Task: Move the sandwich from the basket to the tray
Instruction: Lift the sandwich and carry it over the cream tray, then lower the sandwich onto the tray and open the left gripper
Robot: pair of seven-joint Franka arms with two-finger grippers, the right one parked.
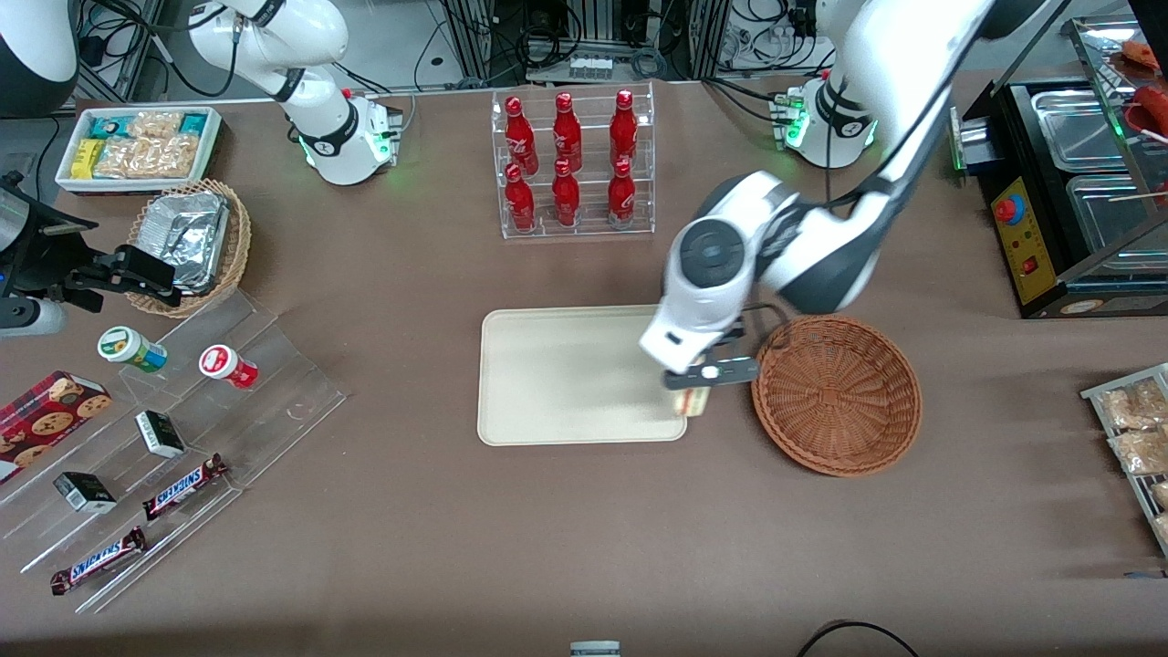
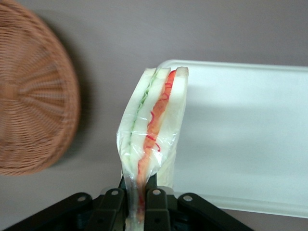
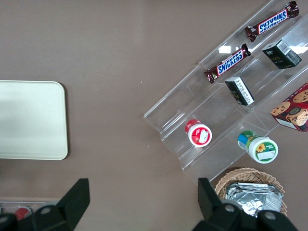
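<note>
Over the tray's corner nearest the basket, your gripper is clamped on the wrapped sandwich, pinching its narrow end between both fingers. You can see the sandwich held clear of the brown table, between basket and tray, its red and green filling edge showing.

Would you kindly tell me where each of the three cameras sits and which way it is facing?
Front view: high, facing the robots, looking down on the table; both arms show, the gripper holding the sandwich over the tray edge, beside the basket.
Left wrist view: on the working arm, looking past its fingers at sandwich, tray and basket.
Right wrist view: on the parked arm, looking down at the snack stand; its own fingers show.
All three views share the tray.
</note>
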